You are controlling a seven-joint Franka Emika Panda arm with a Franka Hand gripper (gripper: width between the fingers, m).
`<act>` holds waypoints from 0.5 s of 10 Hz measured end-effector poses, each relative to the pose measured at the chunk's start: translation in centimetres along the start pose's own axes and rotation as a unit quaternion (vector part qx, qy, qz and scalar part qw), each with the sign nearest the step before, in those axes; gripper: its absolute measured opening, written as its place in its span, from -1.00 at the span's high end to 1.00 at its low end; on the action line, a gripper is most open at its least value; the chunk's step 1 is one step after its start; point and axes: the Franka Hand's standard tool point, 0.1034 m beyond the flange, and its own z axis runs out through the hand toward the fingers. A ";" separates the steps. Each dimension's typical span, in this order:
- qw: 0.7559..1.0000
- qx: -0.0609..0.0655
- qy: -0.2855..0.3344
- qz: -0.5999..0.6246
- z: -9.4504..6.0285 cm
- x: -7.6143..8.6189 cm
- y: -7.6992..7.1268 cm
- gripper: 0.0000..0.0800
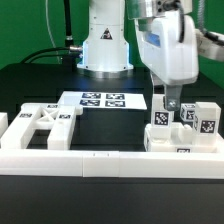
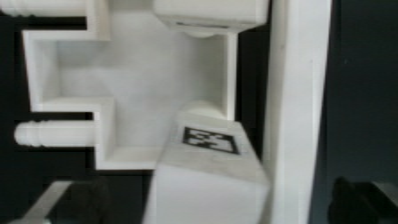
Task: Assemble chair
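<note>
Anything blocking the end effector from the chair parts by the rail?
Nothing visible. The end effector hangs right over the tagged chair parts that lie against the border rail, with no other object between them. The views do not show whether it touches one.

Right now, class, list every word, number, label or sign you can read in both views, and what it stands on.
Words, brands, numbers: none readable.
Marker board: black-and-white square tags, patterns only, no text.
Chair parts, exterior view: similar tags, too small to make out.
Chair part, wrist view: one tag, blurred pattern, no letters.
</note>
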 end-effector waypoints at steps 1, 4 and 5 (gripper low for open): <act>0.999 -0.001 0.000 -0.038 0.0 0.0 0.1 -0.61; 0.976 -0.011 0.012 -0.218 0.1 0.2 0.2 -0.62; 0.959 -0.019 0.021 -0.282 0.1 0.2 0.3 -0.62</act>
